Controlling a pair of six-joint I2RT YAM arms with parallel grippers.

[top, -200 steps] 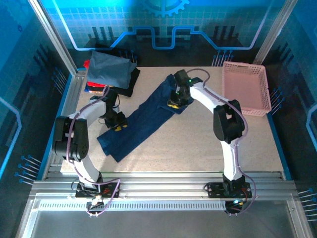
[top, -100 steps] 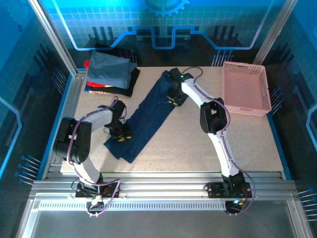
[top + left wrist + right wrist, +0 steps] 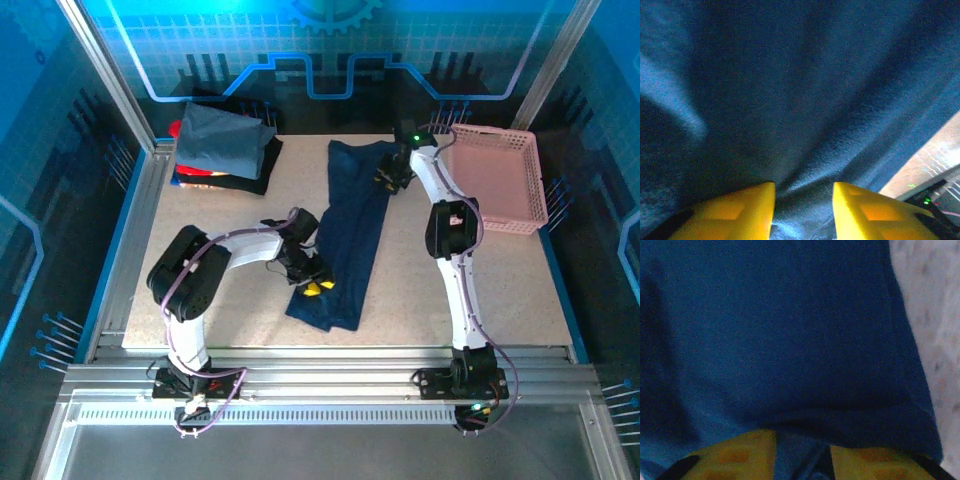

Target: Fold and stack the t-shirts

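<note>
- Navy t-shirt (image 3: pixel 350 235): lies on the table (image 3: pixel 480 290) as a long, narrow strip. It runs from the middle of the far edge toward the near edge, with its near end angled slightly left and stopping short of that edge.
- Left gripper (image 3: pixel 313 283): sits on the strip's left edge, close to its near end. In the left wrist view the yellow fingers (image 3: pixel 735 210) of this gripper (image 3: pixel 803 192) are parted around a raised pleat of navy cloth.
- Right gripper (image 3: pixel 392 178): sits on the strip's right edge at the far end, just beside the left wall of the pink basket (image 3: pixel 495 175). In the right wrist view the gripper (image 3: pixel 802 440) has its fingers parted on the same cloth, and the hem runs just beyond them.
- Stack of folded t-shirts (image 3: pixel 220 140): occupies the far left corner, well apart from the strip. A slate-blue tee is on top, with red and black edges showing beneath it.
- Open room: bare tabletop lies right of the strip and near of the basket. A smaller bare area lies left of the strip and is crossed by the left arm.
</note>
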